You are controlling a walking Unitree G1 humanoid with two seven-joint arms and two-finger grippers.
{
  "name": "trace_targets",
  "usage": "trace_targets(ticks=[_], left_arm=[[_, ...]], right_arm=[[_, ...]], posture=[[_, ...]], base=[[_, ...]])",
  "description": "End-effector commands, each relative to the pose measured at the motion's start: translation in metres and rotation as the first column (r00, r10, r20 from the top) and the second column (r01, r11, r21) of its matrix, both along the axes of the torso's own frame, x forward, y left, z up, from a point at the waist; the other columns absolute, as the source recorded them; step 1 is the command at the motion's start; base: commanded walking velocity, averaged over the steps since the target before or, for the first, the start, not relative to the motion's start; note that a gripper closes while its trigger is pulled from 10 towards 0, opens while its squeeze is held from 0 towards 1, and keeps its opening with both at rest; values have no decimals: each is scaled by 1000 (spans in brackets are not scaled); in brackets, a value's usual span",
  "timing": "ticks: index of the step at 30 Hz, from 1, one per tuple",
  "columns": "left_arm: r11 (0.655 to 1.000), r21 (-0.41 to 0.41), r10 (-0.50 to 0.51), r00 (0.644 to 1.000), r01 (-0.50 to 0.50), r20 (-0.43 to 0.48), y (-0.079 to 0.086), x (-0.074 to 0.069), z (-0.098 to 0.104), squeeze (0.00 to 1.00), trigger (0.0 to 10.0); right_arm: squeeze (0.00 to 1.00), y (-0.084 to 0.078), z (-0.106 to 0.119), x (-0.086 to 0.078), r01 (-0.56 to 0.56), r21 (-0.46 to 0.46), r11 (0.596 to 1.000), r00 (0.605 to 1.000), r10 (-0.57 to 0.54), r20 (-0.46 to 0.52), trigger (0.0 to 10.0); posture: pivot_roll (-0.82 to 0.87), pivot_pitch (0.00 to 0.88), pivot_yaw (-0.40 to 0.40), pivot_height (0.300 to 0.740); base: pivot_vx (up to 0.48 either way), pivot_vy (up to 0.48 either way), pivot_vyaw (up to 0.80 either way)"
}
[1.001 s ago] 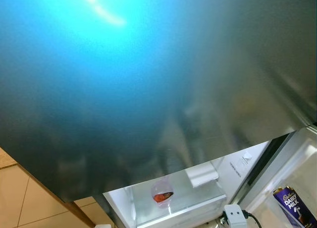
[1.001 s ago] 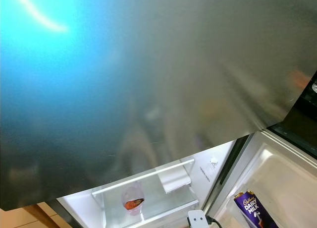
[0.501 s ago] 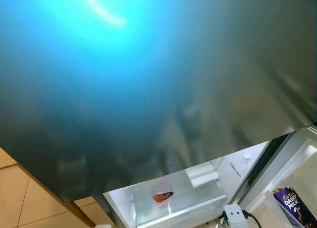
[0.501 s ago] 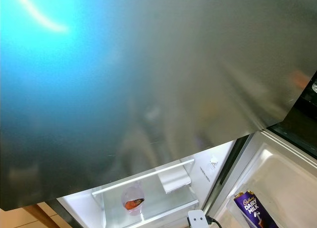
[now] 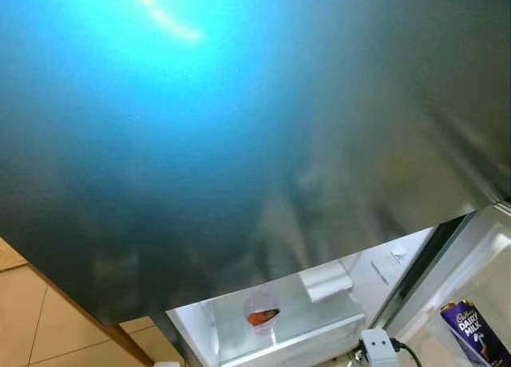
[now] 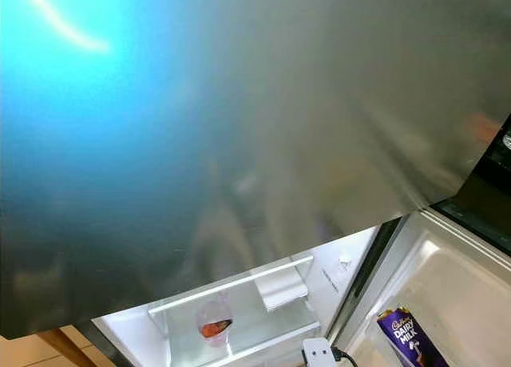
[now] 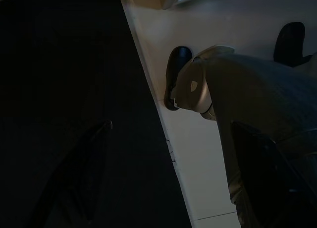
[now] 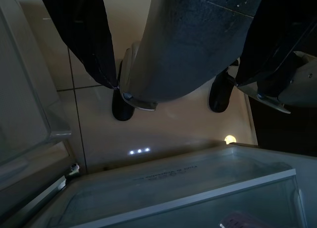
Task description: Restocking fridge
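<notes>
The right gripper [image 8: 173,44] hangs with its two long black fingers spread apart over the tiled floor [image 8: 163,134], holding nothing; the left gripper [image 7: 173,178] hangs idle in shadow, fingers apart too. The brushed steel fridge door [image 5: 255,144] looms close. Below it, the lit fridge shelf [image 5: 319,319] holds a clear cup with something orange inside [image 5: 261,312]. A purple chocolate bar [image 5: 473,329] stands in the door bin.

Both arms hang low beside the robot's legs. The left gripper [image 7: 168,178] points down toward the floor beside the left foot [image 7: 176,77], its two black fingers [image 7: 79,173] spread apart. The right gripper [image 8: 173,34] points down the same way past the right leg [image 8: 183,44], its dark fingers [image 8: 81,34] set wide apart.
</notes>
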State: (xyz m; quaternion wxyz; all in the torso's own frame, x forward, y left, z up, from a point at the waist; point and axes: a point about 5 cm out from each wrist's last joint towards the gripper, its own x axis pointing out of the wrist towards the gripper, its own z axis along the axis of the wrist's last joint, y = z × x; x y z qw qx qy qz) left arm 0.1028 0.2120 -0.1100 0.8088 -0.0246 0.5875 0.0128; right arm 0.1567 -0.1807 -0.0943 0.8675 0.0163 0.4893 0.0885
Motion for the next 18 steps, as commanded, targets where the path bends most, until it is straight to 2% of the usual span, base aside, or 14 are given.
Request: trace_targets(ticks=[1, 18], left_arm=[[1000, 4, 2, 1000, -2, -16, 1, -5, -1, 0, 10000], [1000, 11, 5, 1000, -5, -18, 6, -5, 0, 0, 10000]], right_arm=[[0, 4, 0, 0, -4, 10, 1000, 1000, 4, -1, 10000], [0, 4, 0, 0, -4, 11, 1000, 1000, 4, -1, 10000]], posture=[[-14, 8, 18, 740], [-14, 8, 16, 740]], base=[[0, 0, 0], [0, 0, 0]])
